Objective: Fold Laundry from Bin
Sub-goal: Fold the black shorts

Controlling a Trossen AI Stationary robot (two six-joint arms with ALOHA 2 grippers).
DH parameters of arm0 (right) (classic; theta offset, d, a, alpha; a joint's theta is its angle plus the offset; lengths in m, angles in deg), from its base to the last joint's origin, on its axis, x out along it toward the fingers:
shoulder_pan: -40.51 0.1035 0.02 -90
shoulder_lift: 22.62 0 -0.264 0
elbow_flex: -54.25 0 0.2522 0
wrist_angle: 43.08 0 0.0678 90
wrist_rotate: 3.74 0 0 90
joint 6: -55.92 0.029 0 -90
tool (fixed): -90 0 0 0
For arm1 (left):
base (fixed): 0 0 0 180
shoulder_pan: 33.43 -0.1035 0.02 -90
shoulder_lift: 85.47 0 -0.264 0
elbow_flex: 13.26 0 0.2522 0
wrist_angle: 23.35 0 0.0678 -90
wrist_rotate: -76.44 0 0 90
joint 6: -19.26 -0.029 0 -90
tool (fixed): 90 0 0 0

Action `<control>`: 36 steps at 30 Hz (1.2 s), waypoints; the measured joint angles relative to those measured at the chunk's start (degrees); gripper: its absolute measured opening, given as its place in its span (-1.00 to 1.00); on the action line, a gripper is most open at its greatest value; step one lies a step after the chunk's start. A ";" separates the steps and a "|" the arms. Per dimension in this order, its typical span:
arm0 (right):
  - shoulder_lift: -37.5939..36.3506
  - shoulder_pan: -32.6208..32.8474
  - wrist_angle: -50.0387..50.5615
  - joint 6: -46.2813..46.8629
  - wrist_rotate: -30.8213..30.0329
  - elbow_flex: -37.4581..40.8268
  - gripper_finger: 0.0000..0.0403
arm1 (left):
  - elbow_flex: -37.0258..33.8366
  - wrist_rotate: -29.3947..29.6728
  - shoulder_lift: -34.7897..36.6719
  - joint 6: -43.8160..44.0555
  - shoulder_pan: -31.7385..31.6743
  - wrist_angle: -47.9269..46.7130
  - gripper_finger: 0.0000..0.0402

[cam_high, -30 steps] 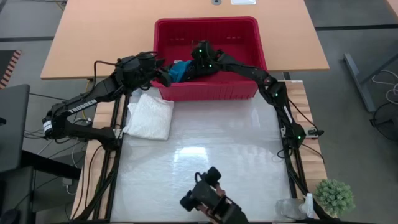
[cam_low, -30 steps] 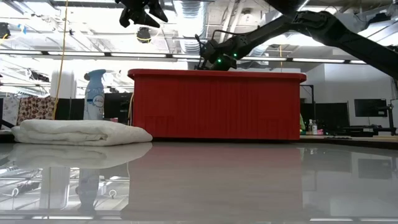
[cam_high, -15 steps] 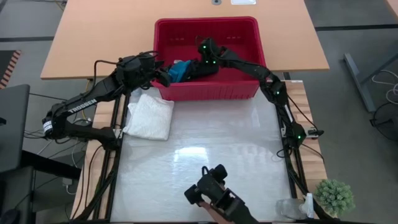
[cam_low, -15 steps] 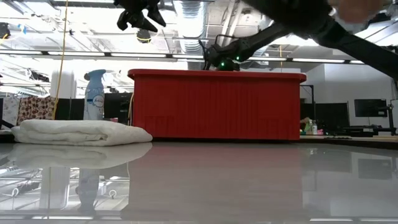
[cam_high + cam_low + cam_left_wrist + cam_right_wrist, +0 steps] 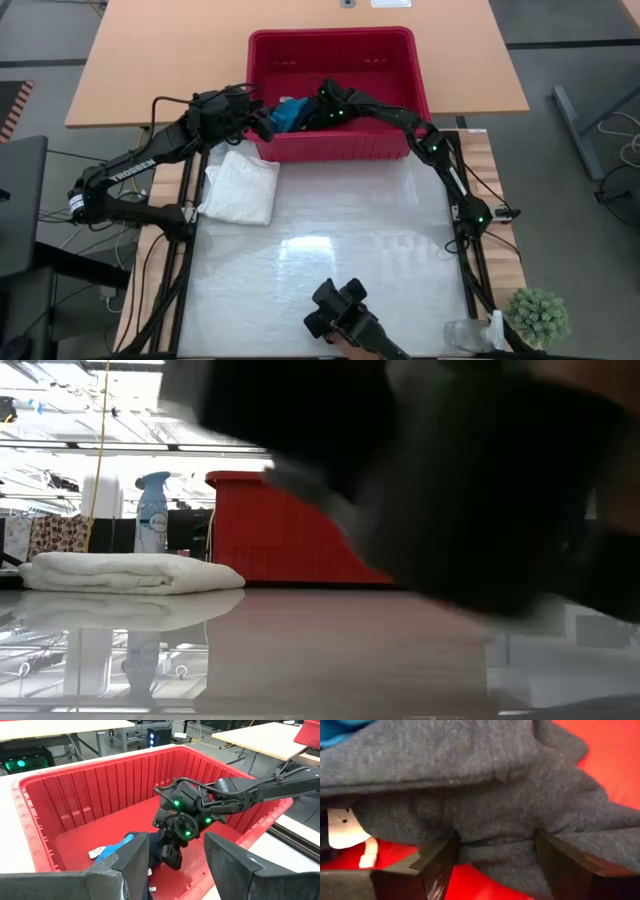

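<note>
High view: we've got one white cloth (image 5: 241, 187) folded at the table's left edge. Right gripper (image 5: 322, 107) is spread wide over the dark cloth (image 5: 485, 815) in the bin (image 5: 400, 42); left gripper (image 5: 262, 120) hovers open at its left rim. Dark and teal pieces (image 5: 291, 113) remain.

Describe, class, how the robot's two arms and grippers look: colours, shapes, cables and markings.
Both arms are dark, jointed and slender. The left arm bears white "TROSSEN" lettering and a looping black cable. The right arm shows small green lights. The left gripper has two broad, dark, blocky fingers; so does the right gripper.
</note>
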 joint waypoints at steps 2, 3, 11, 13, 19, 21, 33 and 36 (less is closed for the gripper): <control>0.30 0.01 1.72 -0.50 0.00 -0.07 0.44 | 0.00 0.06 0.00 -0.12 0.00 -0.13 -0.10; 0.30 0.03 2.86 -0.53 -0.08 -0.03 0.40 | 0.00 0.07 0.00 -0.10 -0.02 -0.35 -0.10; 0.61 -0.61 5.30 -0.12 -0.15 -1.36 -0.67 | 0.00 0.76 0.00 -0.11 -0.04 -1.90 -0.10; 0.84 -0.90 6.19 -1.24 1.30 -3.22 -0.84 | 0.00 1.47 0.00 -0.52 -0.04 -2.00 -0.10; -1.31 -1.24 4.64 -1.53 2.85 -8.70 -0.84 | -0.02 2.61 0.00 -2.60 -0.05 -2.00 -0.10; -4.10 -1.69 3.30 -1.33 3.71 -8.89 -0.84 | -0.02 2.65 0.00 -3.20 -0.04 -2.06 -0.10; -19.49 -1.54 2.02 -1.91 6.26 -9.97 -0.84 | -0.02 3.23 0.00 -6.68 -2.27 -2.29 -0.10; -24.29 -0.32 2.08 -2.38 10.16 -9.97 -0.84 | -0.02 3.23 0.00 -6.68 -3.96 -2.27 -0.10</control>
